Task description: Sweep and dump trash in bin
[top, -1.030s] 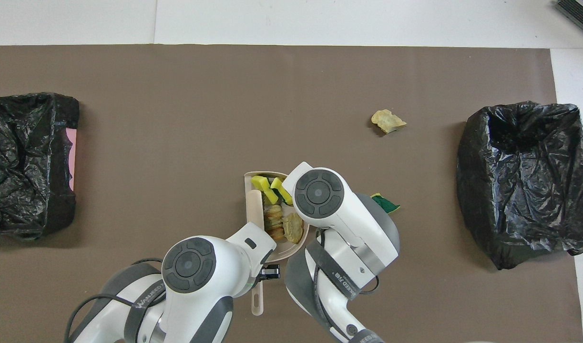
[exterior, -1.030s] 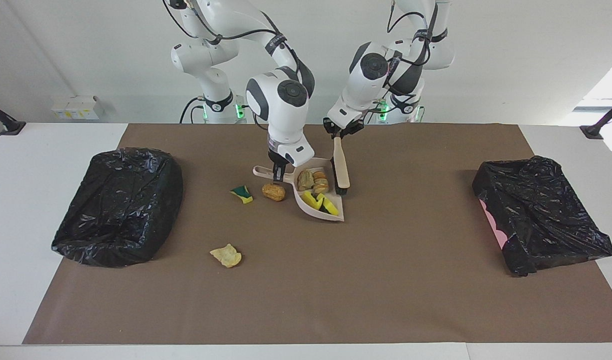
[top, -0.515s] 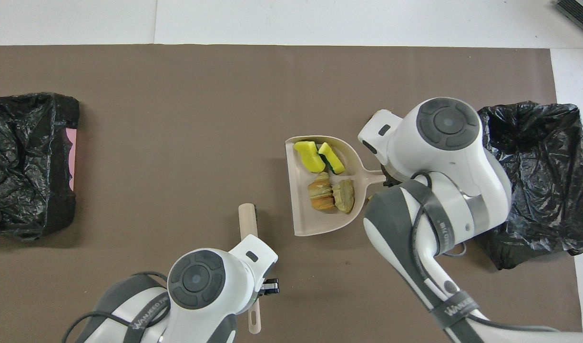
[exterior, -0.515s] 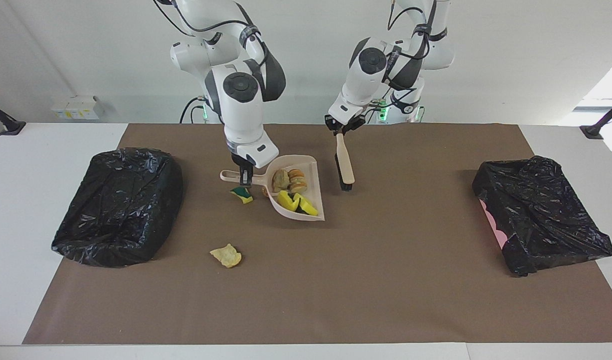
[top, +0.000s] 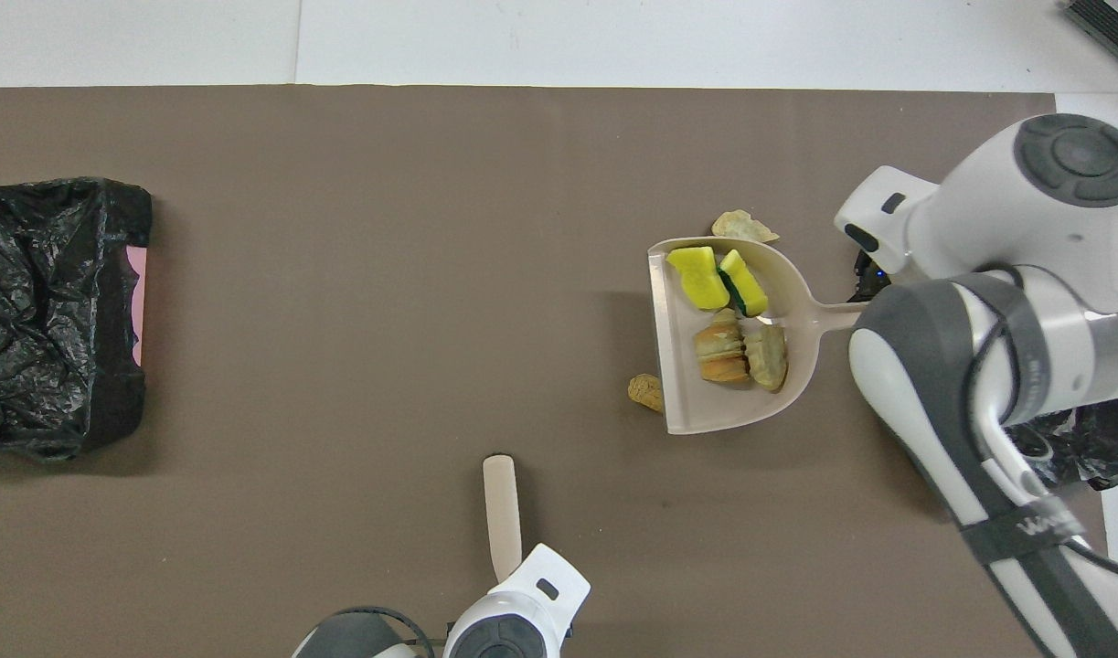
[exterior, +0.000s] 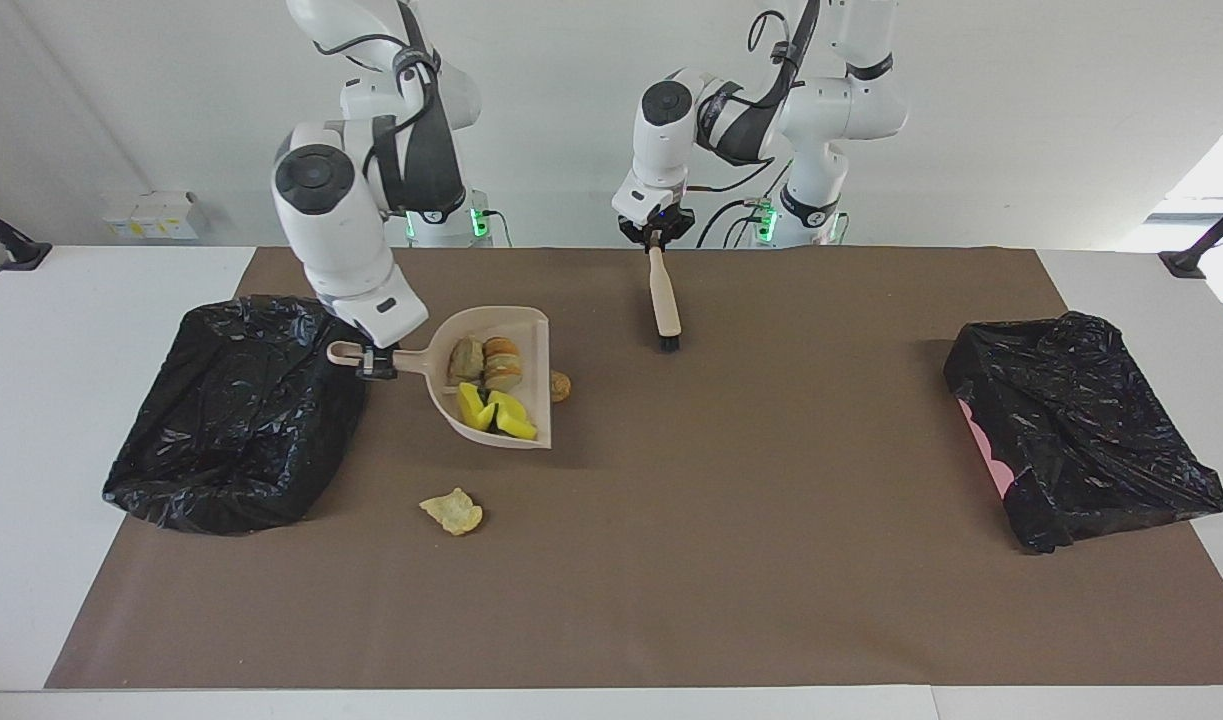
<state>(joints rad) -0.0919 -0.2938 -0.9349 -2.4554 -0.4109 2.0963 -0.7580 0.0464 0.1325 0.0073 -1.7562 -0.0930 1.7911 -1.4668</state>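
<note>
My right claw point(exterior: 375, 366) grips the dustpan point(exterior: 498, 376) handle; left claw point(exterior: 655, 238) grips the brush point(exterior: 664, 300). Trash point(exterior: 491, 385) is light, soft, loose, so I keep it level.

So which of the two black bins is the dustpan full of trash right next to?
The black bin at the right arm's end of the table. The dustpan, held by the right gripper, hangs beside its edge; the other bin sits at the left arm's end.
</note>
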